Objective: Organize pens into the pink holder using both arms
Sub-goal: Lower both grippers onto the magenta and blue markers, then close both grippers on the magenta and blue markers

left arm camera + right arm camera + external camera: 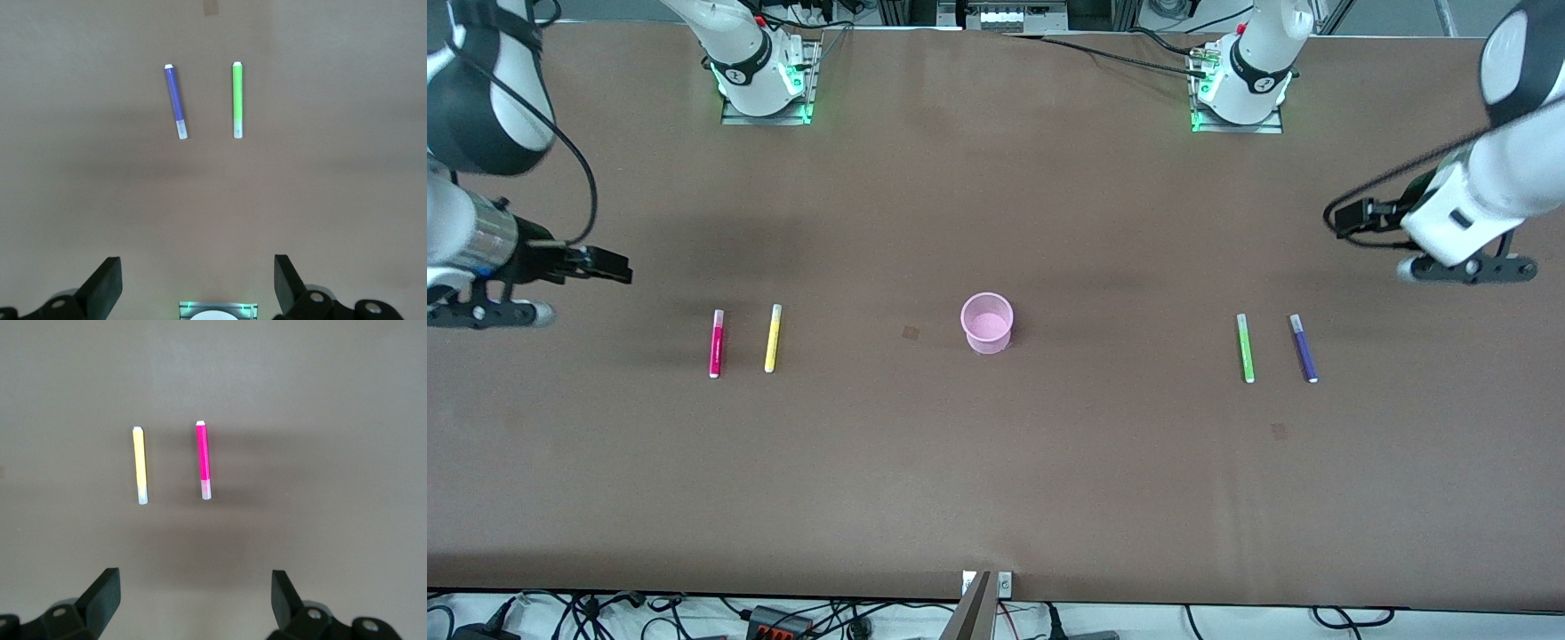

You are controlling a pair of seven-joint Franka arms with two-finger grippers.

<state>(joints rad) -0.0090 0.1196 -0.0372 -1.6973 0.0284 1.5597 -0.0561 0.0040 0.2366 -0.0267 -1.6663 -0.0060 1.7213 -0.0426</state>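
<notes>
At the middle of the front frame I see the small translucent pale-pink plastic cup [987, 322] standing upright on the brown table [996, 480], with nothing inside it. Left of centre in that frame, toward the right arm's end, lie the slim magenta marker pen [716, 343] and the slim yellow marker pen [773, 338], side by side and apart from each other, the yellow one closer to the cup. Right of centre, toward the left arm's end, lie the slim green marker pen [1245, 348] and the slim blue-purple marker pen [1304, 348], likewise side by side and not touching, the green one closer to the cup.

My right black two-finger gripper [193, 603] hangs at the left edge of the front frame, over bare table near the magenta and yellow pens, fingers spread wide and holding nothing. My left black two-finger gripper [197, 287] hangs at the right edge, over bare table near the green and blue-purple pens, fingers also spread wide and empty.
</notes>
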